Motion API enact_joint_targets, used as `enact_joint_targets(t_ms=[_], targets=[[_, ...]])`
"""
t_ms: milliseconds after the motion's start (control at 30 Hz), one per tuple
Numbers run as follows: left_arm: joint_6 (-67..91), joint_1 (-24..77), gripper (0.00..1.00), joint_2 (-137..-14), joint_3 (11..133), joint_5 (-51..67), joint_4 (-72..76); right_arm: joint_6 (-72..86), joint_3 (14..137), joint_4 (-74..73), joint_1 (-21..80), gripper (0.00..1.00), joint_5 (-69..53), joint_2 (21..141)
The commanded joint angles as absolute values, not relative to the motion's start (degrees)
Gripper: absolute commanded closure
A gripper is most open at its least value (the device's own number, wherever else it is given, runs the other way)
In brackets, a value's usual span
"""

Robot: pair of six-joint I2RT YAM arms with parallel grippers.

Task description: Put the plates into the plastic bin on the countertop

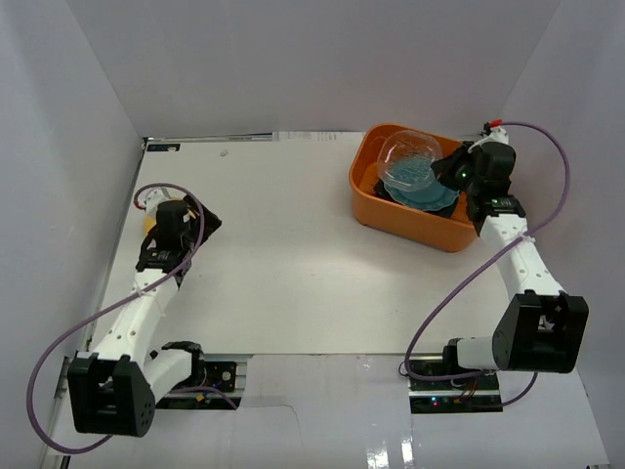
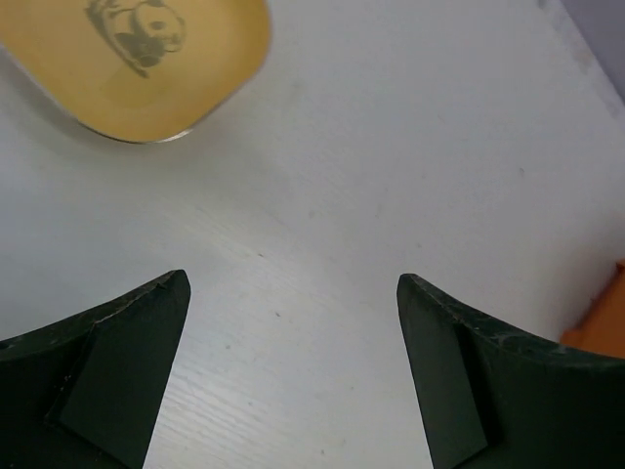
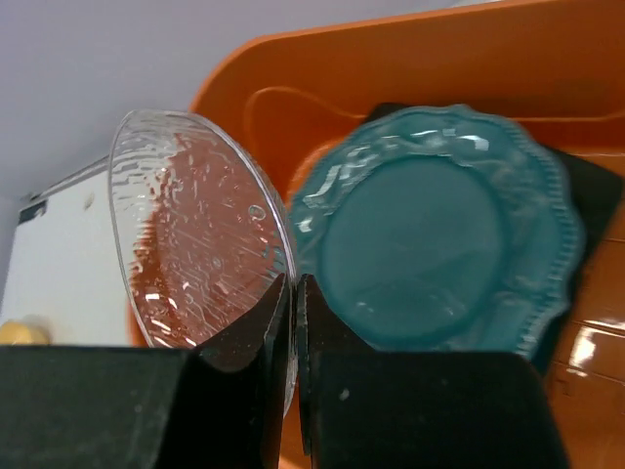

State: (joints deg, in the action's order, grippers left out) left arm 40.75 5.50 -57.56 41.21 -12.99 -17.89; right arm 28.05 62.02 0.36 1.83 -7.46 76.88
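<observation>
The orange plastic bin [image 1: 391,217] stands at the back right of the white countertop [image 1: 293,264]. In it a teal round scalloped plate [image 3: 439,234] lies on a black plate [image 3: 591,195]. My right gripper [image 3: 295,283] is shut on the rim of a clear textured glass plate [image 3: 195,234] and holds it tilted over the bin [image 3: 410,59]. That plate also shows in the top view [image 1: 408,156]. My left gripper [image 2: 293,293] is open and empty well above the countertop, near a yellow plate with a panda print [image 2: 137,59]. In the top view the left gripper [image 1: 168,227] partly hides that plate [image 1: 149,223].
White walls enclose the countertop on three sides. The bin's orange corner [image 2: 601,322] shows at the right edge of the left wrist view.
</observation>
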Motion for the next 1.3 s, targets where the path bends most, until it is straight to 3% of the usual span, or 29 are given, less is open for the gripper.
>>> enact_joint_targets(t_ms=[0,200,333,400,433,533,700,933,1033,1067,1133,1167,1267], targets=[[43.24,-0.16,0.02,-61.16,43.07,-15.65,-18.63,27.33,60.38,0.09,-2.81,0.92,-8.09,77.87],[43.59,-11.24,0.03,-66.16,43.68,-20.03,-17.14,26.72,59.86,0.09,-5.10,0.82,-5.71,81.91],[44.73,-15.37,0.04,-72.06,44.73,-19.42,-16.18,26.19,58.71,0.35,-5.80,0.56,-5.10,80.78],[45.09,-16.69,0.04,-76.61,45.87,-18.11,-15.73,25.58,58.45,0.35,-6.15,0.49,-5.71,79.72],[45.17,-17.57,0.04,-78.12,46.31,-17.50,-14.86,25.23,57.93,0.35,-6.15,0.36,-5.97,78.24],[44.38,-18.98,0.08,-84.08,48.16,-13.46,-13.01,24.44,57.13,0.09,-6.42,0.18,-7.38,74.73],[44.03,-19.95,0.13,-89.47,50.36,-10.56,-10.82,24.17,54.23,0.09,-6.42,0.09,-12.12,66.38],[43.77,-19.95,0.34,-93.16,50.98,-7.91,-8.27,28.91,47.56,3.43,-2.92,0.09,-22.05,56.17],[42.89,-19.95,0.53,-94.65,51.32,-4.94,-7.56,29.88,45.70,5.27,4.00,0.06,-21.46,53.36],[42.89,-19.95,0.75,-94.92,51.15,-4.14,-7.56,29.53,45.88,4.75,6.57,0.05,-20.40,52.91],[42.98,-19.95,0.92,-94.31,50.63,-1.69,-7.21,29.01,46.40,4.66,13.92,0.02,-16.90,52.82],[43.07,-19.86,0.98,-93.61,49.58,-0.80,-7.03,29.00,46.75,4.83,16.32,0.02,-16.35,53.26],[43.86,-19.69,1.00,-88.96,46.77,4.98,-5.45,28.74,48.86,6.06,23.98,0.05,-16.08,57.12]])
